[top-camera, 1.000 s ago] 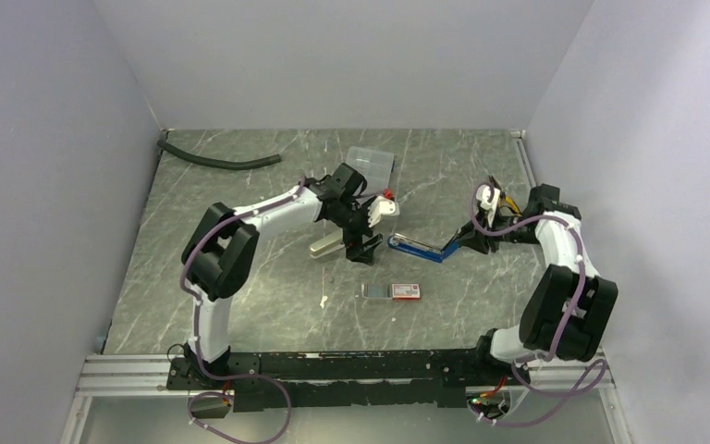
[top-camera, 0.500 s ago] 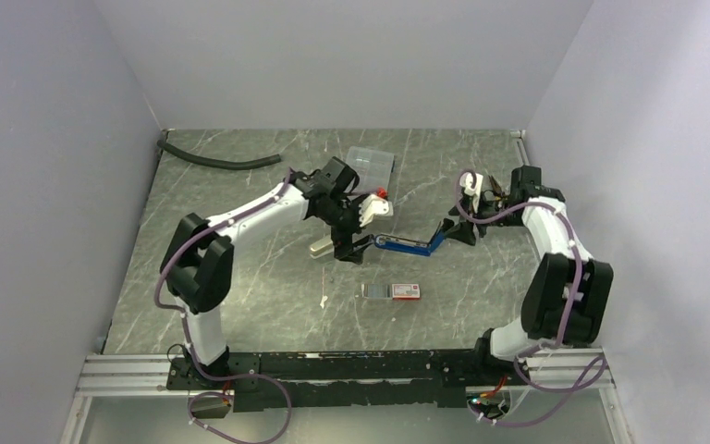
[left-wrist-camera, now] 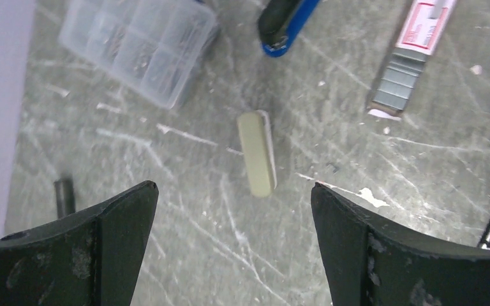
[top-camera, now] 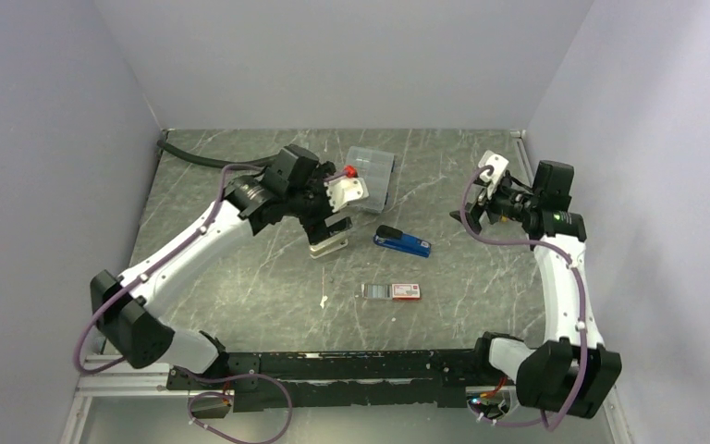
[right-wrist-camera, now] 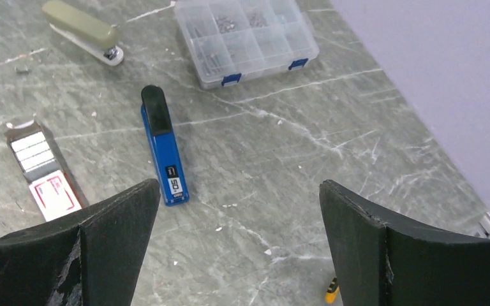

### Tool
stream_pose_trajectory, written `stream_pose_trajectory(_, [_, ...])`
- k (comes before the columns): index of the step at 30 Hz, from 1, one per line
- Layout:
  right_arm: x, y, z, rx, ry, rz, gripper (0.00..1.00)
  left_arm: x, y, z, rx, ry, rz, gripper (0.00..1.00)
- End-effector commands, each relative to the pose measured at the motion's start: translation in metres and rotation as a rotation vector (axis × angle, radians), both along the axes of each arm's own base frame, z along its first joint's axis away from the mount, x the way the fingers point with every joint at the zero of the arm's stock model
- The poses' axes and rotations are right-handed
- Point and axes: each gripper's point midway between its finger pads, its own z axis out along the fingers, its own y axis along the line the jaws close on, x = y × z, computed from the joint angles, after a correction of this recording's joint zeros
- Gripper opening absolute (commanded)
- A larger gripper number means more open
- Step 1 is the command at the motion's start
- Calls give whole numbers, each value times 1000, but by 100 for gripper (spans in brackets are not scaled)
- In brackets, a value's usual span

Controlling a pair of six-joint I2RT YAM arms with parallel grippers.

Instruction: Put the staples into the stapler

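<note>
Since a second ago: the blue stapler (top-camera: 402, 243), then propped open between the two arms, now lies shut and flat on the table (top-camera: 240, 296). The right arm has risen and moved slightly toward the back, and the left arm has swung up and toward the back.

Room: walls close the table at left, back and right, and the base rail (top-camera: 333, 356) runs along the near edge. Bare marble lies between the blue stapler and the right gripper (top-camera: 462, 217), and across most of the near half. A clear compartment case (top-camera: 371, 166) sits at back centre and a black hose (top-camera: 217, 162) in the back left corner.

Left gripper (top-camera: 331, 225): fingers (left-wrist-camera: 102, 248) spread wide, empty, hanging over a beige stapler (left-wrist-camera: 256, 153) without touching it.
Right gripper: fingers (right-wrist-camera: 395, 248) spread wide, empty, raised off the table.

Staples (top-camera: 375, 290): grey strips in a dark tray drawn partway out of a white box (top-camera: 407, 291) with a red end. They lie on the near side of the blue stapler, apart from it and well apart from both grippers. The blue stapler sits between the grippers, nearer the left one.
</note>
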Motion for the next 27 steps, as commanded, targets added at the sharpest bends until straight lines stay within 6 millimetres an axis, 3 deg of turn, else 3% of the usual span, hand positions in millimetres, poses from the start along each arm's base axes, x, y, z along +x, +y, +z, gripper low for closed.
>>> stream_pose_trajectory(1, [-5, 3, 34, 80, -50, -71, 100, 15, 30, 16, -32, -108, 235, 95])
stream_pose_trajectory(3, [-8, 5, 36, 127, -44, -96, 100, 26, 41, 26, -121, -182, 374, 95])
stream_pose_trajectory(5, [-10, 7, 36, 171, -28, -113, 100, 27, 46, 24, -129, -184, 414, 95])
stream_pose_trajectory(9, [-21, 23, 28, 270, 66, -51, 100, 23, 43, -7, -1, -46, 409, 97])
stream_pose_trajectory(12, [-18, 39, 22, 308, 184, 15, 100, 26, 36, -16, -23, -26, 415, 97])
stream_pose_trajectory(15, [-2, 63, -12, 153, 255, 44, 100, 37, 35, -22, -22, -71, 427, 97])
stream_pose_trajectory(21, [42, 102, -74, -54, 165, 38, 99, 58, 46, -36, 23, -102, 487, 97])
stream_pose_trajectory(27, [60, 131, -139, -229, 214, 107, 96, 61, 47, -58, 71, -21, 455, 97])
